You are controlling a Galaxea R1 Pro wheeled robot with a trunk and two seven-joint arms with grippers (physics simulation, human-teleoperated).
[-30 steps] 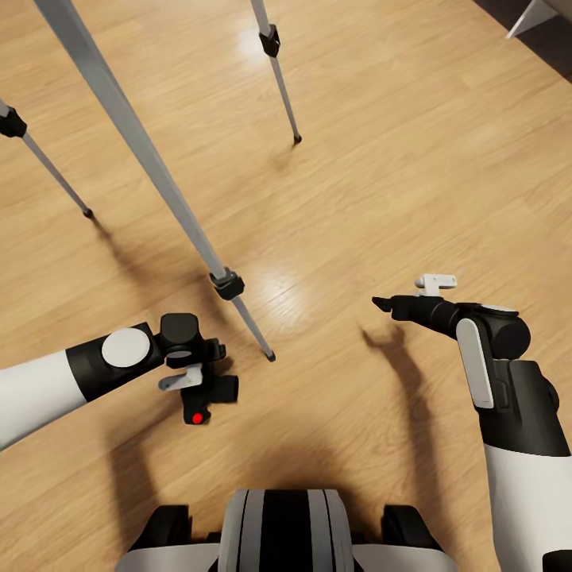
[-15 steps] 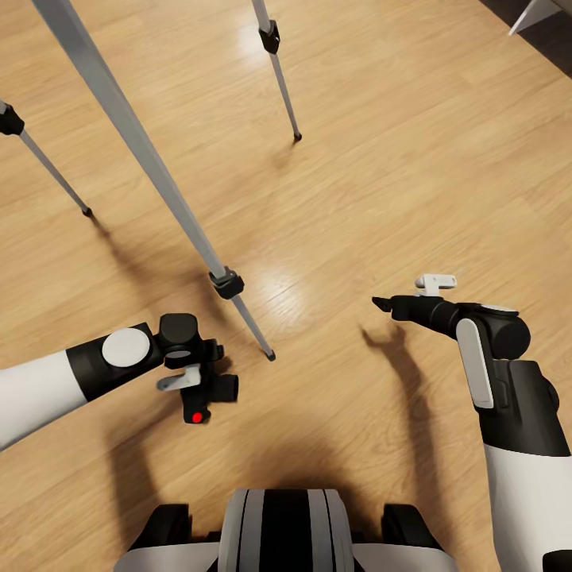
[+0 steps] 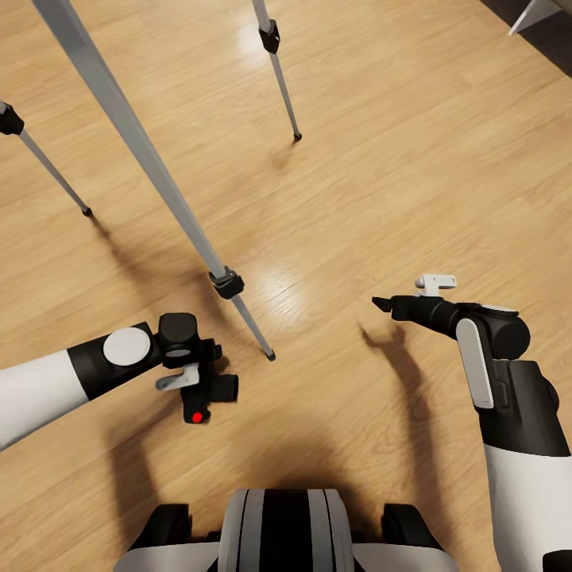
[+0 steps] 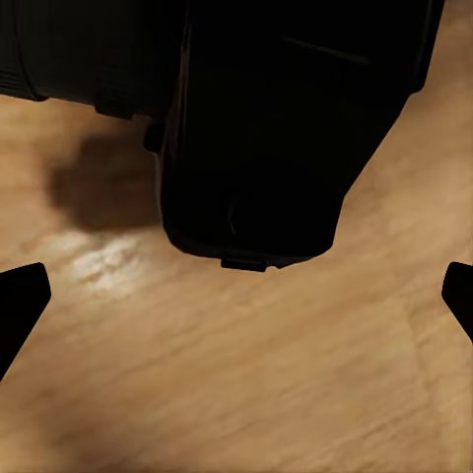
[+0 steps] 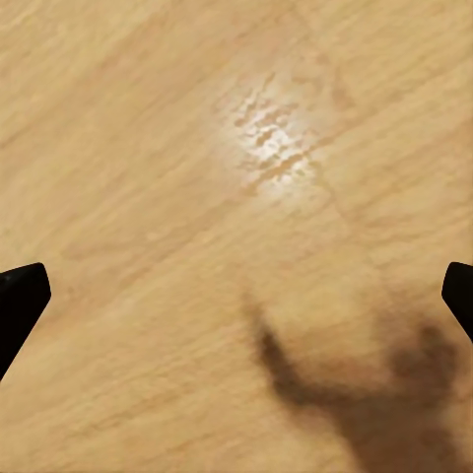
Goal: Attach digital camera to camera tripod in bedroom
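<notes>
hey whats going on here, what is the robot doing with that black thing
The left gripper carries the digital camera, red button up, low over the wood floor. The nearest leg of the camera tripod stands just ahead of it. Only the tripod's legs are in view, so the camera is not mounted yet. The right gripper hangs beside, holding nothing.

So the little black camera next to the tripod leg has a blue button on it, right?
Not quite: the button is red, not blue. The head view shows it. The rest is right: the little black digital camera is next to a leg of the camera tripod.
</notes>
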